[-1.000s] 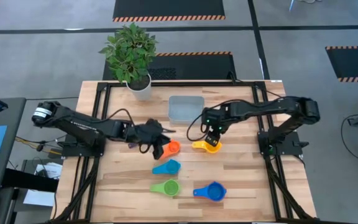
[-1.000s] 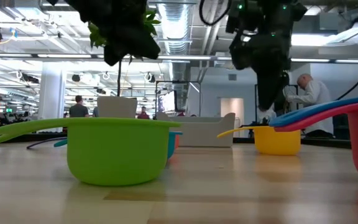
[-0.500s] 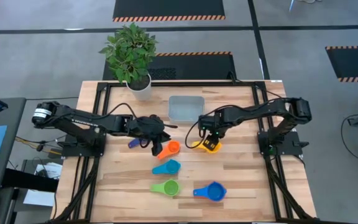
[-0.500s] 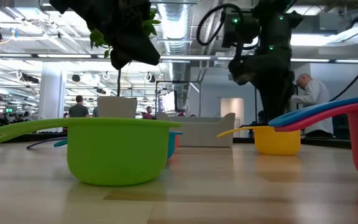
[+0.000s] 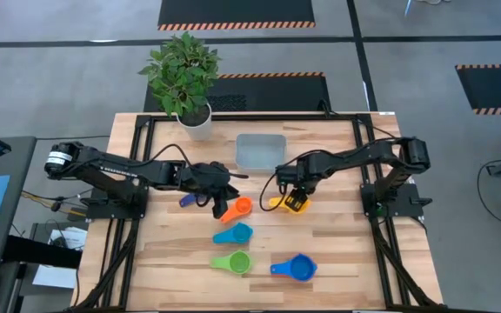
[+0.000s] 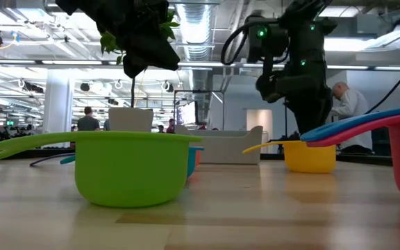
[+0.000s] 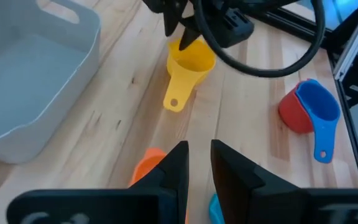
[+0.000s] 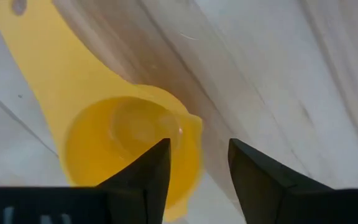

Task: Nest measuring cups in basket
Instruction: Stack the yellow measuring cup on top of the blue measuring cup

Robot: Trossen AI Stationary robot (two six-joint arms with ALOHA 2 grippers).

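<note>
The right gripper [image 8: 194, 180] straddles the rim of the small round yellow plastic measuring cup [image 8: 129, 146] on the wooden table [image 5: 337, 261], fingers parted around its wall, just beside the translucent grey-blue plastic basket [image 5: 260, 150]. The left gripper [image 7: 196, 163] hovers above the glossy orange cup [image 5: 239, 208], fingers narrowly apart; whether they hold the dark blue scoop [image 5: 188, 200] beneath, I can't tell.

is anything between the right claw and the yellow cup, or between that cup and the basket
Nothing visible. The right claw is right at the yellow cup, its fingers straddling the rim. Only bare tabletop shows between the cup and the basket just behind it.
</note>
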